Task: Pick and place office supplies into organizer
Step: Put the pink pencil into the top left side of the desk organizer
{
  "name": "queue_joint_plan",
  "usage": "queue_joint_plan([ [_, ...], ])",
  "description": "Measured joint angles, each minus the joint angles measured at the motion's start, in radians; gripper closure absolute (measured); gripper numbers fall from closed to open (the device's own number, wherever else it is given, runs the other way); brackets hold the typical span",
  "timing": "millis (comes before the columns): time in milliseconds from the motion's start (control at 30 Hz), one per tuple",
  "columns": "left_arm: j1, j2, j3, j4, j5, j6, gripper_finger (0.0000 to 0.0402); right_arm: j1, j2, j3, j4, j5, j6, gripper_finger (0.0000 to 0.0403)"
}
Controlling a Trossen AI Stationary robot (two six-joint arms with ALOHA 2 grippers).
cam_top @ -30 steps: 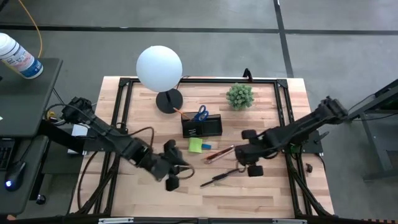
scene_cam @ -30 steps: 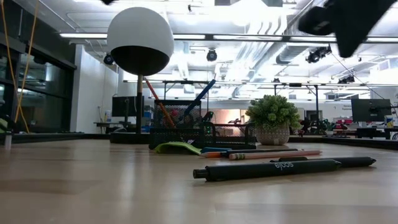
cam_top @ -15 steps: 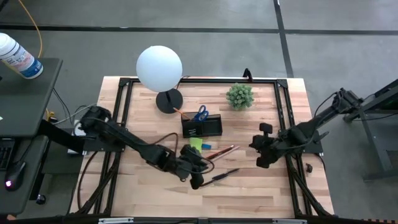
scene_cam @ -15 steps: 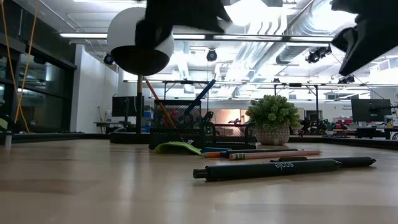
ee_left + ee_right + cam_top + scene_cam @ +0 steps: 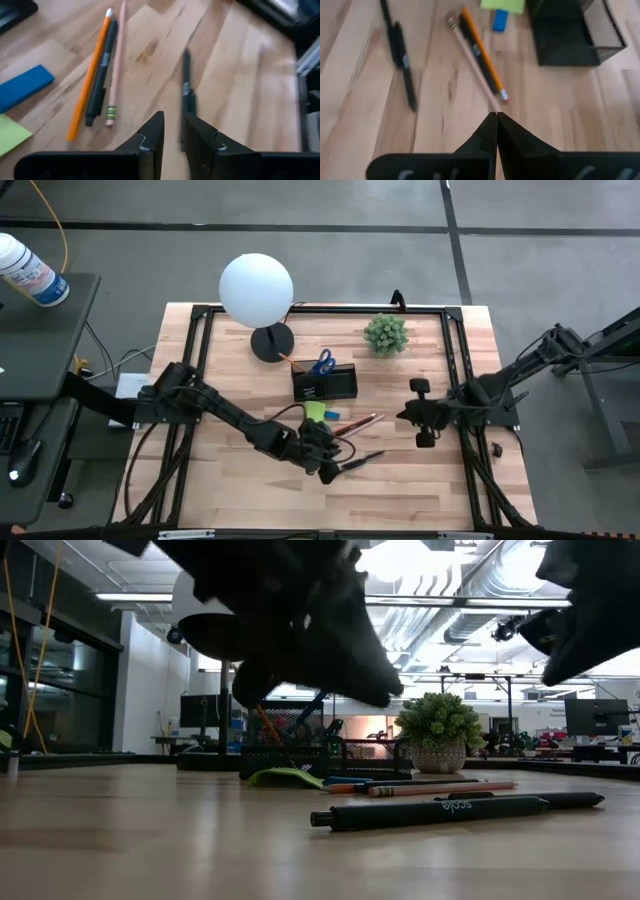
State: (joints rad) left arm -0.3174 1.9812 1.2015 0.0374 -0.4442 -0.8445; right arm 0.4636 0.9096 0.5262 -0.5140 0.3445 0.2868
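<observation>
The left pincer (image 5: pixel 330 467) hangs low over the surface (image 5: pixel 230 490), its fingers (image 5: pixel 150 137) set to a narrow gap and holding nothing. The black pen (image 5: pixel 186 87) lies just ahead of it, its near end in line with that gap; whether the tips touch it cannot be told. Off to one side of that pen, a little farther from the pincer, lie an orange pencil (image 5: pixel 90 82), a dark pen (image 5: pixel 102 67) and a pale pencil (image 5: pixel 117 67), side by side and nearly parallel. Beyond these sit the blue block (image 5: pixel 22 86) and the green pad (image 5: pixel 11 134). The organizer (image 5: pixel 325 383) stands farther off still, past the pad, with the scissors (image 5: pixel 322 363) upright in it.

The right pincer (image 5: pixel 421 414) waits above the surface, well apart from the pens, its fingers (image 5: pixel 492 131) pressed together on nothing. Ahead of it lie the pencils, with the organizer beyond them to one side.
</observation>
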Motion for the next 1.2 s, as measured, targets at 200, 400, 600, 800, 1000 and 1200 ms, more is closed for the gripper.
queue_joint_plan([
  [200, 0.019, 0.035, 0.000, -0.004, 0.003, 0.013, 0.0346, -0.085, -0.001, 0.000, 0.083, -0.017, 0.026, 0.0402],
  [400, 0.045, 0.034, 0.000, -0.043, 0.012, 0.056, 0.0346, -0.131, -0.001, 0.000, 0.104, -0.032, 0.020, 0.0402],
  [600, 0.071, 0.034, 0.000, -0.043, 0.054, 0.055, 0.0346, -0.156, -0.001, 0.000, 0.117, -0.039, -0.015, 0.0402],
  [800, 0.068, 0.034, 0.000, -0.045, 0.066, 0.073, 0.0322, -0.170, -0.001, 0.000, 0.123, -0.041, -0.026, 0.0402],
  [1000, 0.068, 0.049, -0.001, -0.039, 0.070, 0.010, 0.0260, -0.170, 0.000, 0.000, 0.124, -0.039, -0.025, 0.0402],
  [1200, 0.061, 0.061, 0.000, -0.037, 0.030, 0.009, 0.0242, -0.170, 0.000, 0.000, 0.125, -0.037, -0.018, 0.0402],
])
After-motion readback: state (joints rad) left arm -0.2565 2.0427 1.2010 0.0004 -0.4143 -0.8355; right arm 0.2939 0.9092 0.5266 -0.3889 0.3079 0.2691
